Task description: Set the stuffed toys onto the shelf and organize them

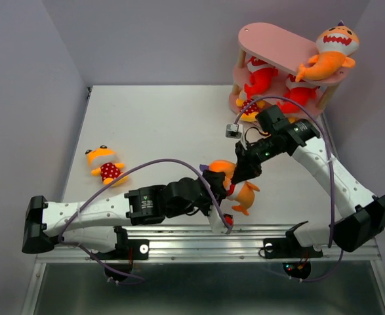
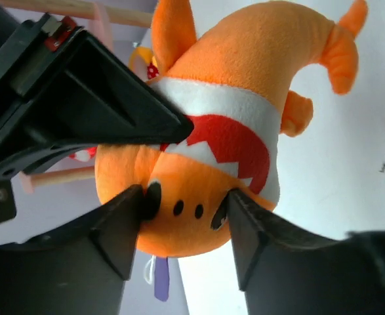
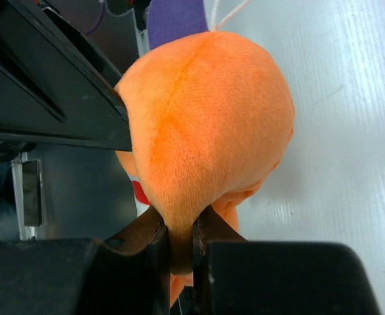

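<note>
Orange plush fold clamped tight in the right pincer (image 3: 179,239); head of the orange shark (image 3: 205,125) straddled by the left pincer (image 2: 185,202), gripping or released impossible to tell. Probably a hand-over to the arm nearer the pink shelf (image 1: 271,41). Held over the near desk (image 1: 166,118), well short of it; toothy red-white mouth, black eyes

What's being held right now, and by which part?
The right gripper pinches the orange shark by a narrow fold or fin on its back. The left gripper flanks its face; whether it grips cannot be told.
</note>
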You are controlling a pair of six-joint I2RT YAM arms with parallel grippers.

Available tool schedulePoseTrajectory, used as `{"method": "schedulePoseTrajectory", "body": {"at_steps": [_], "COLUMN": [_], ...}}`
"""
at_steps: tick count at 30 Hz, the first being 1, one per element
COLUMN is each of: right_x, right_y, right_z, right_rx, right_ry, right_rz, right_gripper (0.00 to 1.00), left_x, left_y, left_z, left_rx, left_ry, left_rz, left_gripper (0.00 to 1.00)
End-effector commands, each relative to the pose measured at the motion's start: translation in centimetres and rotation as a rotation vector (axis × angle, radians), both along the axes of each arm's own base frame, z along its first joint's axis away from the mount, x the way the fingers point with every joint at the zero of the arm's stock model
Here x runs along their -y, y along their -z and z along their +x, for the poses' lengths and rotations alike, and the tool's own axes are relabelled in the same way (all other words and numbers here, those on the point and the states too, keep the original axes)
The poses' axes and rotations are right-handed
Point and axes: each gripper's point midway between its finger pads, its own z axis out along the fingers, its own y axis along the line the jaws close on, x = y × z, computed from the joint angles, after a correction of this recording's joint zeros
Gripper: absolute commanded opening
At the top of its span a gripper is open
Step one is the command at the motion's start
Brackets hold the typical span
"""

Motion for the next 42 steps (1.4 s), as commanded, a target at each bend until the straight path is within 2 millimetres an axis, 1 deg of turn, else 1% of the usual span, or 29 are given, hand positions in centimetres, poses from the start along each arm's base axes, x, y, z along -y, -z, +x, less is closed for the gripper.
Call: {"method": "schedulePoseTrajectory", "body": {"at_steps": [1,4,6,7,8,11,13,16,17,18,19,20,21,22,23,24,25,27,28,30,31,32,34,35,36,37,38,41,42], "right_x": [0.3,1.1,1.9,2.4,2.6,3.0,3.4,4.3,4.2,4.7,4.9,4.8,4.9,5.3,5.4,5.3,5.4,5.8,5.6,5.6,5.9,6.0,5.9,6.0,6.0,5.9,5.9,5.9,5.9], "right_y": [-2.5,-3.9,-4.8,-5.8,-6.4,-8.9,-10.9,-12.9,-13.9,-14.4,-14.8,-16.0,-16.4,-17.1,-17.5,-18.1,-18.3,-18.9,-19.1,-19.7,-20.1,-20.6,-21.2,-21.5,-21.6,-21.7,-21.7,-21.1,-20.6], "right_z": [0.7,1.8,3.0,3.6,4.4,5.5,7.1,9.1,9.9,10.5,10.9,11.3,11.3,11.6,11.7,11.4,11.5,11.5,11.1,10.7,10.6,10.2,9.6,9.6,9.4,9.3,9.2,9.2,9.3], "right_rx": [0.093,0.168,0.207,0.236,0.266,0.316,0.361,0.378,0.376,0.351,0.342,0.351,0.341,0.328,0.317,0.299,0.284,0.243,0.218,0.210,0.212,0.211,0.202,0.208,0.200,0.193,0.182,0.172,0.164], "right_ry": [0.041,0.104,0.166,0.205,0.229,0.301,0.372,0.454,0.461,0.500,0.512,0.506,0.510,0.523,0.518,0.491,0.491,0.494,0.489,0.462,0.463,0.457,0.447,0.440,0.432,0.427,0.427,0.428,0.429], "right_rz": [0.086,0.093,0.088,0.097,0.103,0.140,0.161,0.188,0.216,0.230,0.248,0.290,0.308,0.328,0.344,0.373,0.386,0.423,0.437,0.465,0.474,0.488,0.504,0.515,0.520,0.525,0.528,0.528,0.528], "right_gripper": [0.01,0.01,0.01,0.01,0.01,0.01,0.01,0.01,0.01,0.01,0.01,0.01,0.01,0.01,0.01,0.01,0.01,0.01,0.01,0.01,0.01,0.01,0.01,0.01,0.01,0.01,0.01,0.01,0.01], "left_x": [0.7,-0.2,-0.7,-1.4,-1.8,-3.7,-5.4,-6.3,-6.7,-6.1,-6.3,-6.6,-6.2,-5.7,-6.1,-6.1,-5.6,-5.1,-4.3,-3.8,-3.0,-3.2,-2.3,-2.5,-2.5,-1.9,-2.3,-1.6,-1.0], "left_y": [-7.4,-9.7,-10.8,-12.0,-12.4,-13.3,-14.3,-13.6,-13.8,-13.4,-13.3,-14.1,-14.4,-13.4,-14.8,-14.9,-14.4,-15.3,-15.2,-15.8,-15.3,-15.9,-15.1,-15.7,-15.8,-15.2,-16.0,-16.2,-15.7], "left_z": [-0.4,-0.8,-1.2,-1.8,-2.1,-2.9,-3.2,-3.9,-2.9,-3.6,-2.6,-2.2,-3.2,-2.5,-2.5,-2.2,-1.0,-1.1,-0.1,-0.1,0.6,0.7,1.4,1.5,1.5,2.0,1.3,1.1,1.6], "left_rx": [-0.144,-0.270,-0.419,-0.522,-0.564,-0.707,-0.839,-1.000,-1.019,-1.121,-1.139,-1.149,-1.201,-1.269,-1.266,-1.282,-1.288,-1.332,-1.348,-1.397,-1.421,-1.440,-1.490,-1.520,-1.537,-1.571,-1.553,-1.620,-1.646], "left_ry": [-0.065,-0.097,-0.130,-0.133,-0.125,-0.119,-0.112,-0.072,-0.086,-0.048,-0.074,-0.009,0.053,0.060,0.132,0.147,0.131,0.203,0.192,0.248,0.242,0.288,0.299,0.338,0.363,0.367,0.448,0.520,0.510], "left_rz": [-0.465,-0.617,-0.723,-0.807,-0.840,-0.971,-1.117,-1.199,-1.243,-1.228,-1.263,-1.277,-1.266,-1.245,-1.283,-1.288,-1.285,-1.268,-1.258,-1.235,-1.222,-1.229,-1.201,-1.210,-1.207,-1.192,-1.191,-1.143,-1.129], "left_gripper": [0.99,0.99,0.99,0.99,0.99,0.99,0.99,0.99,0.99,0.99,0.99,0.99,0.99,0.99,0.99,0.99,0.99,0.98,0.96,0.94,0.94,0.93,0.92,0.91,0.91,0.91,0.91,0.90,0.90]}}
